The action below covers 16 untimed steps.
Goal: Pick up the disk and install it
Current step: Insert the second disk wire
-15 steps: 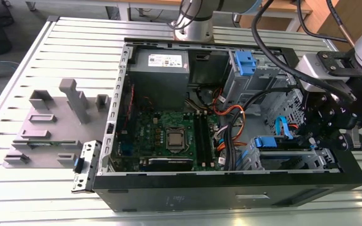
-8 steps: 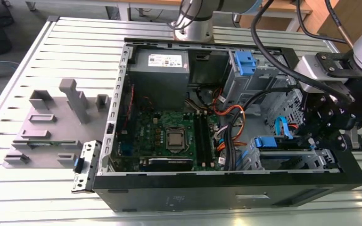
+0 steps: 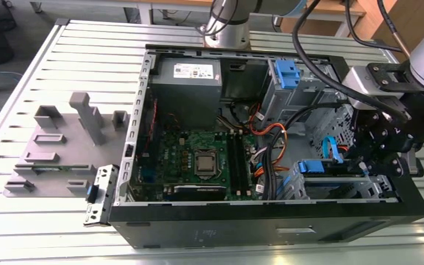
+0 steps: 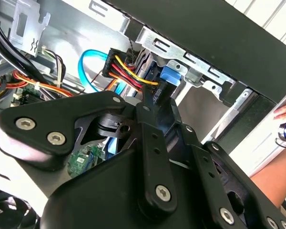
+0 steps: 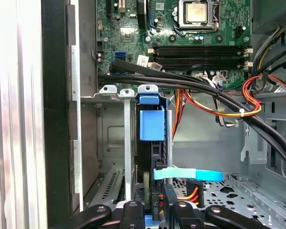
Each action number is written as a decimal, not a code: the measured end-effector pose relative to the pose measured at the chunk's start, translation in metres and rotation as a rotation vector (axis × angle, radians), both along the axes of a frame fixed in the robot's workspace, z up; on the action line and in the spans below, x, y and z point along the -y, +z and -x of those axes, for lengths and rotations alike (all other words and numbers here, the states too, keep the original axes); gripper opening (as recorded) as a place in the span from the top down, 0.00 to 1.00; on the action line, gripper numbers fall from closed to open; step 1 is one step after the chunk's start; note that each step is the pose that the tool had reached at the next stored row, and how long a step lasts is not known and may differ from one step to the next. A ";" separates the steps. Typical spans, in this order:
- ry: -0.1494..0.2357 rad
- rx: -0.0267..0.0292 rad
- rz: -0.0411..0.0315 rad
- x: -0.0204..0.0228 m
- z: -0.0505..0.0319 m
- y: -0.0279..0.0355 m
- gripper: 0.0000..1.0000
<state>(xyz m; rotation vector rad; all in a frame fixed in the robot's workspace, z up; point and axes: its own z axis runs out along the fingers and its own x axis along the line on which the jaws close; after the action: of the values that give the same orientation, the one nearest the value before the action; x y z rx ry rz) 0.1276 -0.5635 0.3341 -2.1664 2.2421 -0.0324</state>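
Exterior view, lower right: the pincer (image 3: 377, 160) reaches into the open computer case (image 3: 271, 221), narrowed around the disk (image 3: 322, 168), which stands on edge in the drive cage, one blue carrier tab (image 5: 152, 125) showing. Label writing is unreadable.

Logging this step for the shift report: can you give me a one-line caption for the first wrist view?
Gripper low over the disk standing in the computer case's drive bay, cables crossing the motherboard beyond.
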 end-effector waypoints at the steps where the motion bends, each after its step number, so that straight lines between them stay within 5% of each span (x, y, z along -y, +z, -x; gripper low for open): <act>1: 0.000 0.0000 -0.0001 -0.0003 -0.0002 -0.0001 0.71; 16: 0.000 -0.0002 0.0000 -0.0009 -0.0055 -0.0004 0.71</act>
<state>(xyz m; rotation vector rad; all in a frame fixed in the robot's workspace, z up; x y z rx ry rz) 0.1331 -0.5625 0.3337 -2.1665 2.2423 -0.0322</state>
